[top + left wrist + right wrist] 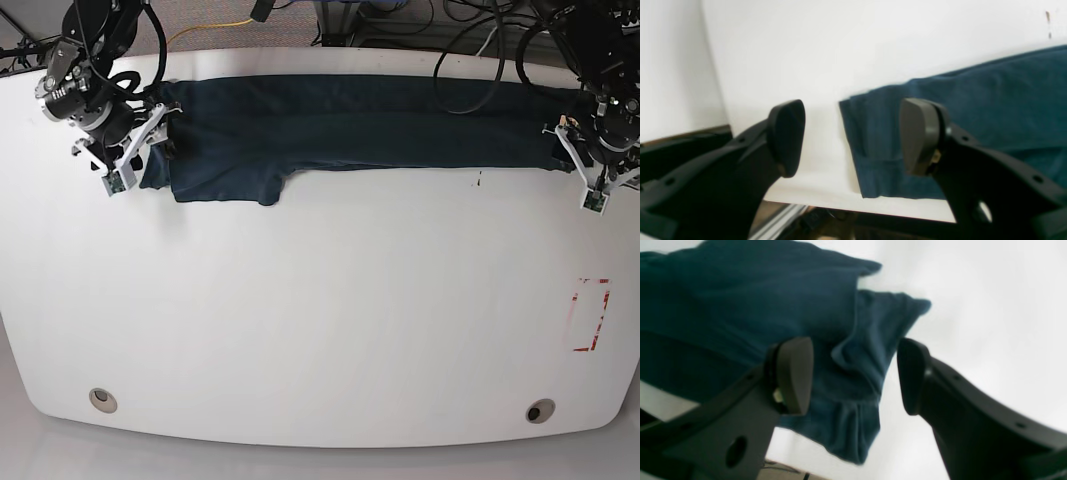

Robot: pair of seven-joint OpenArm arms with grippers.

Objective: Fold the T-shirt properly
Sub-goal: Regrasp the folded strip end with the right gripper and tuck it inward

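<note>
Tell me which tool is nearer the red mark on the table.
Left. The left tool hangs at the shirt's end on the same side as the red mark; the right tool is at the shirt's far end, across the table.

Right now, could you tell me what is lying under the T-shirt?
The T-shirt lies on the white table. Whatever else it might cover stays hidden; only bare tabletop shows around its edges.
</note>
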